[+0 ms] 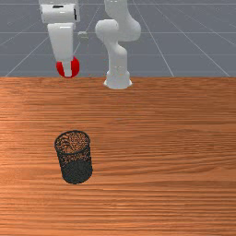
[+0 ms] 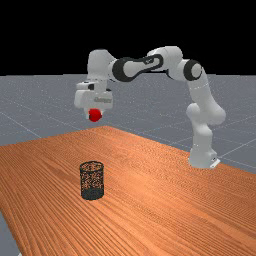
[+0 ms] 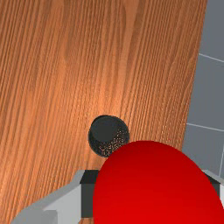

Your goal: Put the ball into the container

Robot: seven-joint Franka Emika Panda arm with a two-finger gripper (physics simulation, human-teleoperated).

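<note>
The fingers (image 1: 67, 69) are clenched on the red ball (image 3: 153, 188). In the wrist view, the ball sits squarely between them, with a dark pad against each of two opposite sides. Its round face bulges out from between the pads, on the side toward the black mesh bin (image 3: 107, 136).

In the front view, one finger crosses the middle of the ball, and red shows on both sides of it; the lower edge of the ball comes about level with that fingertip. In the far view, the ball is at the lower end of the hand (image 2: 95, 99), held well above the wooden counter (image 1: 161, 138) and higher than the rim of the bin.

The bin stands upright on the counter, its round mouth facing up. Its open mesh lets the wood grain show through the wall, and its base looks darker and more solid. In the far view, the ball appears almost straight above the bin, with a wide gap between them. In the front view, the ball appears above the bin too, slightly toward the front view's left of the middle of the mouth, and beyond the back edge of the counter as seen there. In the wrist view, the ball's outline slightly overlaps the bin's rim, though the other views show the two well apart. The white arm (image 2: 202, 105) reaches out over the counter, with the hand at its end pointing down.
</note>
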